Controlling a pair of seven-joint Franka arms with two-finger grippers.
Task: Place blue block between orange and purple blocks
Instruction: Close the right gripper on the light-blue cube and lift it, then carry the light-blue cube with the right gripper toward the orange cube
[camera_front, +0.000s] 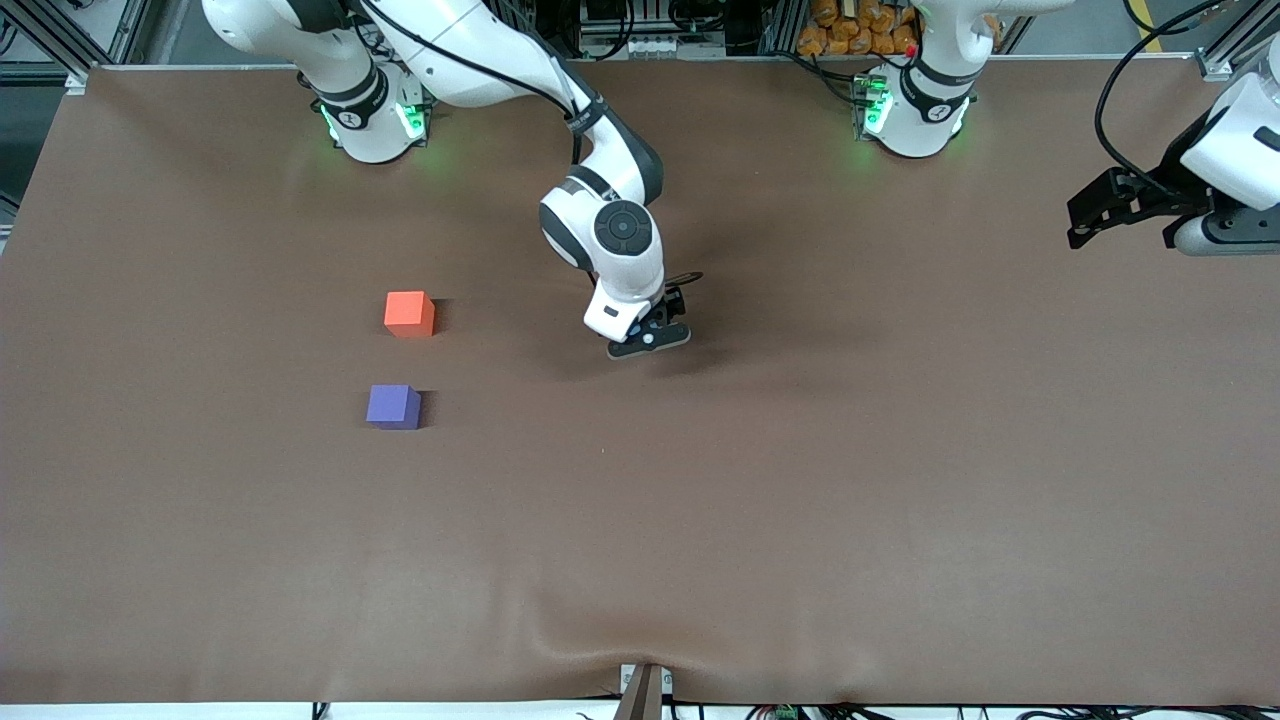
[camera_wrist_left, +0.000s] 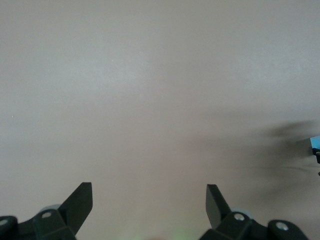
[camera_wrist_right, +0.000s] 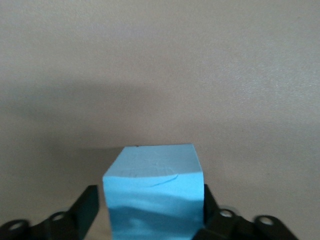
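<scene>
Your left tool hangs over bare brown counter, its two dark fingers spread wide apart. A sliver of blue block shows well off to one side, amid blurred shadow.

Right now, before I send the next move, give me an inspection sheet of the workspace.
Surface: brown table cover, wrinkled at the edge nearest the front camera.
Job's things: orange block and purple block toward the right arm's end, apart, purple nearer the camera; blue block between the right claw's fingers.
Clutter: nothing seen.
Grippers: right claw low over mid-table, closing on the blue block; left claw open, waiting over its own end.
Cables: black cables on both arms.
Surroundings: metal frame, equipment along the arms' edge.
</scene>
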